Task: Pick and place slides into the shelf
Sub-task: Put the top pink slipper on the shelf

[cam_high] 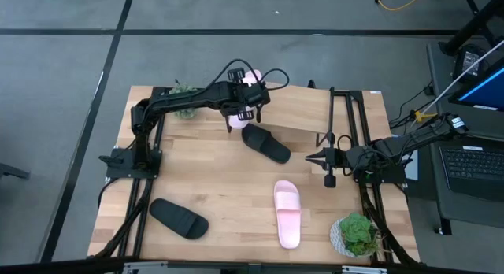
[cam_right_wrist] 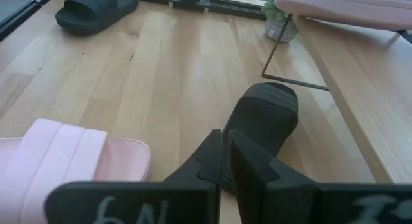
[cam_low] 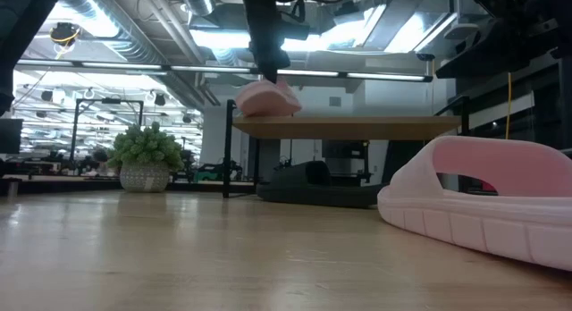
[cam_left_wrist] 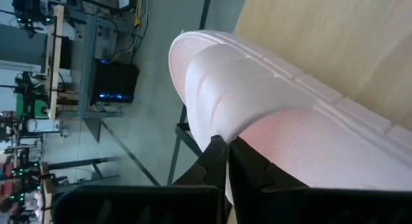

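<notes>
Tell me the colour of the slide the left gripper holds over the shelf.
Pale pink slide, clearest in the left wrist view, pinched by the left gripper.

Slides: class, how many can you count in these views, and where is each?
4: pink slide on the shelf in the left gripper; pink one front right; black centre; black front left.

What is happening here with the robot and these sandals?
The left gripper is shut on a pink slide and holds it at the shelf top. The right gripper waits at the table's right side, shut and empty. One black slide lies by the shelf; another black one and a pink one lie near the front.
</notes>
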{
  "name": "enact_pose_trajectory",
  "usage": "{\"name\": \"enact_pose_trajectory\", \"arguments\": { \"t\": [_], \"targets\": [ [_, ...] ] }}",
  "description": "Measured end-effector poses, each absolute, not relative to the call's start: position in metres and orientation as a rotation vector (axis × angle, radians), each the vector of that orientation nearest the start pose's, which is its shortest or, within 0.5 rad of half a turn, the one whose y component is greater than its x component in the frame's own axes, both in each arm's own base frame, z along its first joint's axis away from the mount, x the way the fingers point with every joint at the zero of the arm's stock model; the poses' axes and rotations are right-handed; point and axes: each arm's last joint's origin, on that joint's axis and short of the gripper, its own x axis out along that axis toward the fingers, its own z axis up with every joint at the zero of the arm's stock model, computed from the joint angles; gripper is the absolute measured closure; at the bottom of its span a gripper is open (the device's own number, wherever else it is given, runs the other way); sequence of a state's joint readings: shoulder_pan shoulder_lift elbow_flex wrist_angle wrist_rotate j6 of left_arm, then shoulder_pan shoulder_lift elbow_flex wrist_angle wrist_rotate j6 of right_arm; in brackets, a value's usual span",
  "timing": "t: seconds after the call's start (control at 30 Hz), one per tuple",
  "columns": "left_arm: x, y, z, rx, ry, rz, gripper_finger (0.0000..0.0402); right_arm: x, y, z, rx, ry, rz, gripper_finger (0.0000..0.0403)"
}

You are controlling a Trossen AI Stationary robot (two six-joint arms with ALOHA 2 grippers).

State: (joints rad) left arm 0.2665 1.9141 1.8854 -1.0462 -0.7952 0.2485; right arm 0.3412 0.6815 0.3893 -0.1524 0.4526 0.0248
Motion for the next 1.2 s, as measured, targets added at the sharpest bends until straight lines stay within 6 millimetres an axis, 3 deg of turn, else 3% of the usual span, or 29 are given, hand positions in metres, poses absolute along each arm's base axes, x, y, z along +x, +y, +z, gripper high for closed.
{"name": "enact_pose_trajectory", "arguments": {
  "t": [0.23,0.63,1.2],
  "targets": [
    [0.379,0.125,0.326,0.491,1.206,0.807,0.0401,0.147,0.039,0.216,-0.147,0.408,-0.115,0.0373],
    [0.389,0.133,0.299,0.498,1.295,0.783,0.0401,0.147,0.039,0.216,-0.146,0.406,-0.115,0.0373],
    [0.389,0.138,0.299,0.480,1.271,0.839,0.0401,0.147,0.039,0.216,-0.147,0.409,-0.115,0.0373]
  ]
}}
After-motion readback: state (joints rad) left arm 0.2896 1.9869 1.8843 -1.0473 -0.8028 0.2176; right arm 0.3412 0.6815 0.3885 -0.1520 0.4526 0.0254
